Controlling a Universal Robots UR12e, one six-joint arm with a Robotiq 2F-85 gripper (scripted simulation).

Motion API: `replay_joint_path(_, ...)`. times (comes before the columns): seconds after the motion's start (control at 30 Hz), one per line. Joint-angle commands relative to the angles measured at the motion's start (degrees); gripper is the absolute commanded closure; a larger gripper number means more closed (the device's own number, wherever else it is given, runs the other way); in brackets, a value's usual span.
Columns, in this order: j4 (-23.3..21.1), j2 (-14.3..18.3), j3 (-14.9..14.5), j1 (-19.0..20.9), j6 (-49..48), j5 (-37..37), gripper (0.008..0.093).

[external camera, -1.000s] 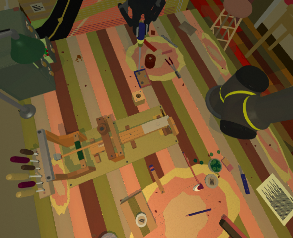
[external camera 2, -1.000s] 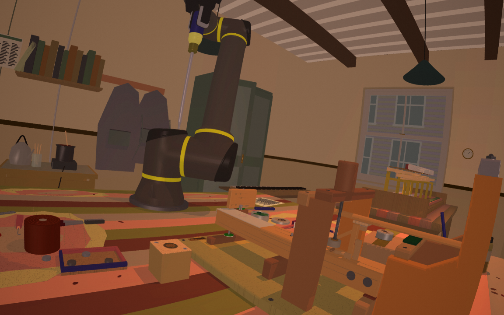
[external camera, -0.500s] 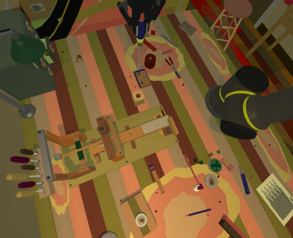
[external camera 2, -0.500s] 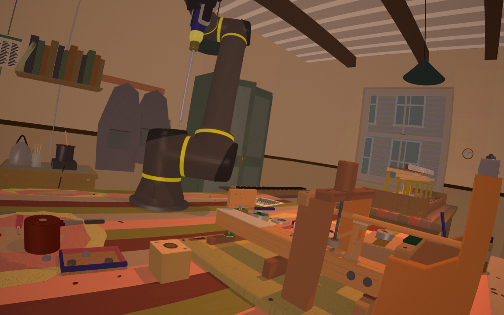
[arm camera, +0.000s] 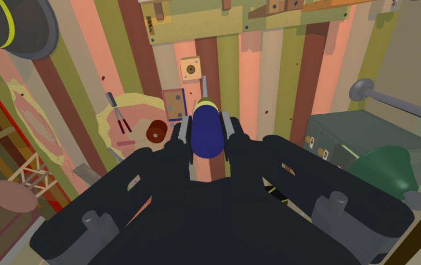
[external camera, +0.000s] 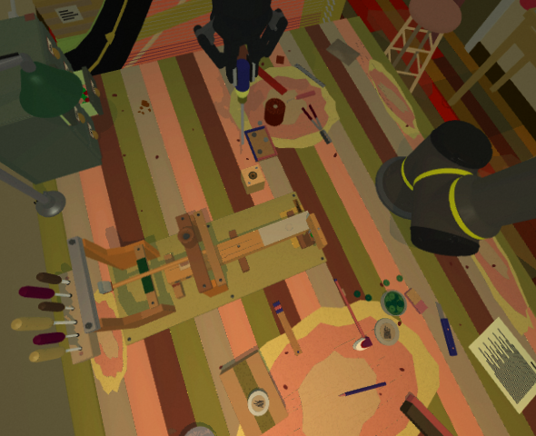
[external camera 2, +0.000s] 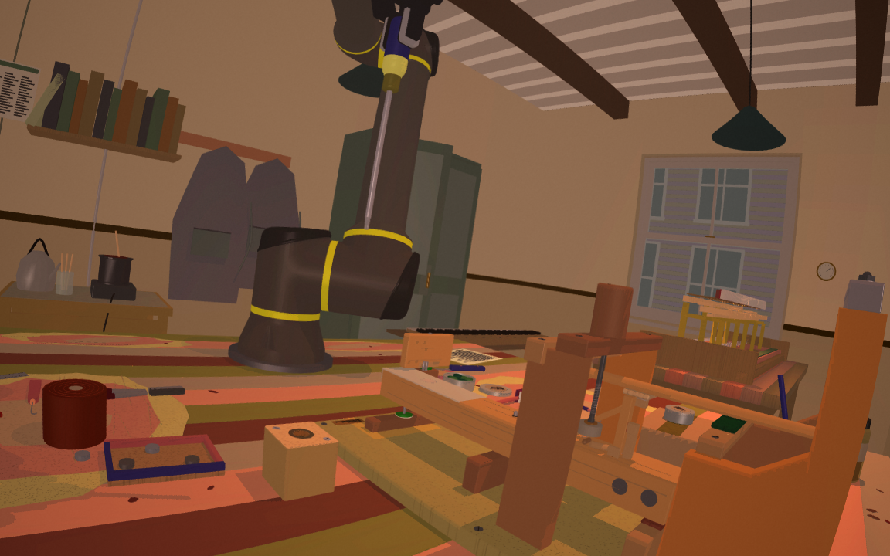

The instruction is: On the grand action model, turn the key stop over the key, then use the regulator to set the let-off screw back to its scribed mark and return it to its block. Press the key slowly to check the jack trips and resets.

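The regulator's point(external camera: 242, 89) long steel shaft is mostly hidden behind its blue handle point(arm camera: 207, 136) in the wrist camera. The tool hangs nearly upright, high above the striped bench, tip down point(external camera 2: 367, 225). Below and ahead stands its wooden block point(external camera: 253, 179) point(external camera 2: 298, 459) point(arm camera: 190, 69) with a round socket on top, empty. Beyond the block lies the grand action model point(external camera: 198, 263) point(external camera 2: 614, 429) on its baseboard, its pale key point(external camera: 280, 232) running along the middle. I cannot make out the let-off screw. My gripper point(external camera: 243, 61) point(arm camera: 205, 132) is closed around the regulator's blue handle.
A shallow blue-rimmed tray point(external camera: 260, 143) point(external camera 2: 161, 458) with small discs lies below the tool tip, beside a dark red cylinder point(external camera: 274, 111) and pliers point(external camera: 315, 123). A green cabinet and lamp point(external camera: 47, 91) stand at the bench edge. The arm's elbow point(external camera: 447, 187) looms over the bench.
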Motion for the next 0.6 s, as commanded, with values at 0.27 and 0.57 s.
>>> replay_joint_path(0.27, -0.9, 3.9, -3.1, 6.3, 6.3, 0.0, 0.0934)
replay_joint_path(0.57, -1.6, 8.6, -7.2, 12.7, 12.7, 0.0, 0.0934)
